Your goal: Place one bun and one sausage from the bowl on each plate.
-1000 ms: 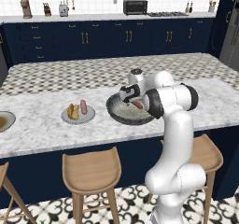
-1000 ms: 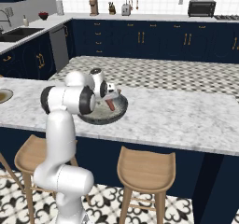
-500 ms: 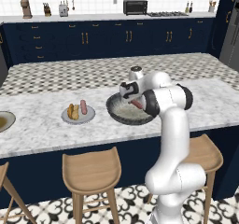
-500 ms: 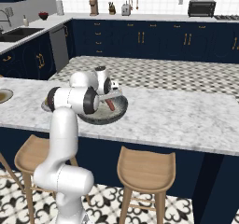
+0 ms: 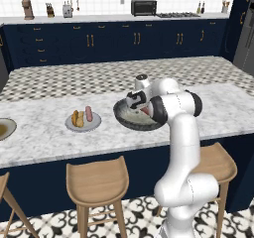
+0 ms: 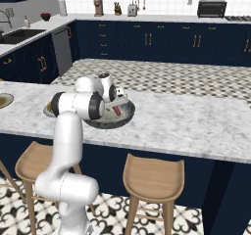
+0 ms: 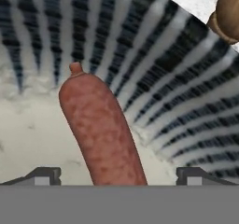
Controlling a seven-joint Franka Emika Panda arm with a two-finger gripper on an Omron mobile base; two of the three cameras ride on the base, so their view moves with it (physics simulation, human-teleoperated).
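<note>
1. Sausage (image 7: 100, 129): it lies in the bowl (image 7: 186, 87), directly between the gripper (image 7: 118, 174) fingertips, which stand wide apart on either side of it and press on the bowl. The hand holds nothing yet.
2. To do this step well, I judge the hand, already down with the tips astride the sausage, should now close across its thin width, not along its length. It is round and smooth, so a pinch off centre may let it roll or slip out.
3. The sausage is a pinkish-red, mottled cylinder with a small knotted end pointing away from the hand. It rests on the bowl's pale speckled floor, reaching toward the dark striped wall.
4. Farther left on the counter, the light grey plate (image 5: 83, 124) already carries a bun (image 5: 77, 118) and a second sausage (image 5: 89, 114) side by side.
5. Farthest left, the brownish-centred plate (image 5: 6, 128) sits at the frame edge; what shows of it is bare, so this sausage likely belongs there.
</note>
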